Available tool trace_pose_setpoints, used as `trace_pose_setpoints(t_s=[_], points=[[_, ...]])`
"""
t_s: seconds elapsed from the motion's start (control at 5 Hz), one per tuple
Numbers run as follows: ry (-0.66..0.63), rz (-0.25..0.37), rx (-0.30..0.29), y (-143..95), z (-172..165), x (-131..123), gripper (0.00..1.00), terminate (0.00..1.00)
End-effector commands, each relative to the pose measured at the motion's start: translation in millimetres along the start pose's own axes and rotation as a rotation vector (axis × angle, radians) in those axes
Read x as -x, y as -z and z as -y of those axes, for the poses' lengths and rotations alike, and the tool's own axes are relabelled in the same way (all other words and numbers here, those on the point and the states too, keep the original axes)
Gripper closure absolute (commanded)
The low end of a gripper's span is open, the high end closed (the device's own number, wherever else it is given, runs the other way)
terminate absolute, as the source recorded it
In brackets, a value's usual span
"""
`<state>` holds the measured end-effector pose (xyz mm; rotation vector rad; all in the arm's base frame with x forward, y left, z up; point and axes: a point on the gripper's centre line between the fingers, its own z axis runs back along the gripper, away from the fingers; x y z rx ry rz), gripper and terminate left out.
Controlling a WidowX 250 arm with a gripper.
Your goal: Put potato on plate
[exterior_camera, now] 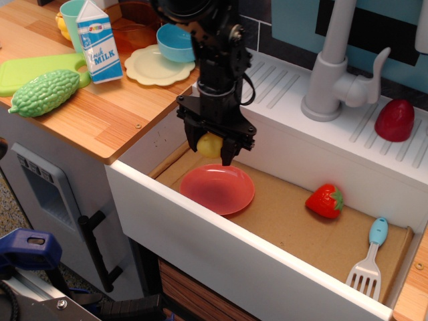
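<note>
Setting: toy kitchen with a wooden counter point(100, 114) at left and a white sink basin point(200, 221) with a brown floor in the foreground.
Near items: white fork with a blue handle point(369, 257) lies at the basin's right end; red strawberry point(325, 200) lies left of it, well apart from the plate.
Plate: salmon-pink plate point(221, 190) lies flat on the basin floor, left of centre, nothing on it.
Gripper: black gripper point(212, 148) points straight down, fingers pinching the potato from both sides.
Potato: pale-yellow potato point(210, 144) hangs between the fingers, above the plate's far rim and clear of it.
Key relation: the plate's centre lies below the potato and slightly toward the camera; judged, a short descent with a small shift nearer would set it inside the rim.
Risk: judged, release at the rim could let the potato roll off.
Far items: grey faucet point(334, 67), dark red toy point(394, 120), milk carton point(99, 41), blue bowl point(175, 41) on a pale yellow plate point(150, 67).
</note>
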<state>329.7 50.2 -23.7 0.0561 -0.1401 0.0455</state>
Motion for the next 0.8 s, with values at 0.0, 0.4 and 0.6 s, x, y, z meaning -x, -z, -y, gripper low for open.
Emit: trace_pose_setpoints(t_s=[0.0, 0.4, 0.6], points=[[0.025, 0.039, 0.011, -0.2, -12.6, -0.6, 1.0, 0.0], [0.014, 0.057, 0.055, 0.8, -8.6, 3.1, 0.0, 0.0], [0.014, 0.057, 0.055, 0.8, -8.6, 3.1, 0.0, 1.0]])
